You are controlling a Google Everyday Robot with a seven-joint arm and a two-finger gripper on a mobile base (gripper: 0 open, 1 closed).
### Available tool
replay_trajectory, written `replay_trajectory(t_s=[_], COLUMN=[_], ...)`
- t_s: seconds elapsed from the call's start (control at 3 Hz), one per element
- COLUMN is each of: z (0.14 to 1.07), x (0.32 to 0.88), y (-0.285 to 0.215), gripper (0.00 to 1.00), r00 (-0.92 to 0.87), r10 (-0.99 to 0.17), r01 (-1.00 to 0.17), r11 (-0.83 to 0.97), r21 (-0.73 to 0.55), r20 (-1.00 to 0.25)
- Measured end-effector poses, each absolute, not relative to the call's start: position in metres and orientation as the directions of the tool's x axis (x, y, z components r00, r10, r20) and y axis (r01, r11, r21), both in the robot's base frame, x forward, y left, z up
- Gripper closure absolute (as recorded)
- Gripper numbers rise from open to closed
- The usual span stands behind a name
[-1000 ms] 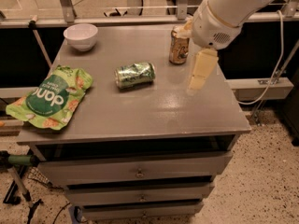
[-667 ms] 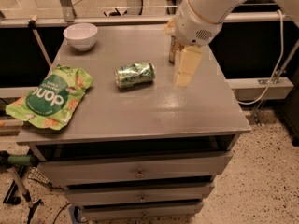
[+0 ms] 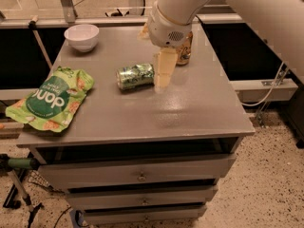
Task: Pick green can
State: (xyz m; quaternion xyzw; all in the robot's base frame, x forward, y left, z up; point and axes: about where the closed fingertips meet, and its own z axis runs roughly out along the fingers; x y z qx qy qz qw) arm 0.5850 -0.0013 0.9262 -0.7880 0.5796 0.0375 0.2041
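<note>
Green can (image 3: pixel 135 76) lies on its side on the grey tabletop (image 3: pixel 199 108), just above frame centre. Claw (image 3: pixel 163 79) hangs just right of the can, tip well above the tabletop. Cannot tell whether it touches the can, but it is spread open. Bronze can (image 3: pixel 185 52) stands upright behind the claw, partly hidden. White bowl (image 3: pixel 81 36) upper left. Green snack bag (image 3: pixel 50 99) at left edge.
</note>
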Motion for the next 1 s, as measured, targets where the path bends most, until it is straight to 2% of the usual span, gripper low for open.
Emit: replay_trajectory(t_s=[1.0], z=[0.876], x=[0.618], y=[0.034], gripper=[0.00], r00=[0.363], r10=[-0.885], r01=[-0.928], r11=[-0.316], r21=[-0.195], r20=[-0.291])
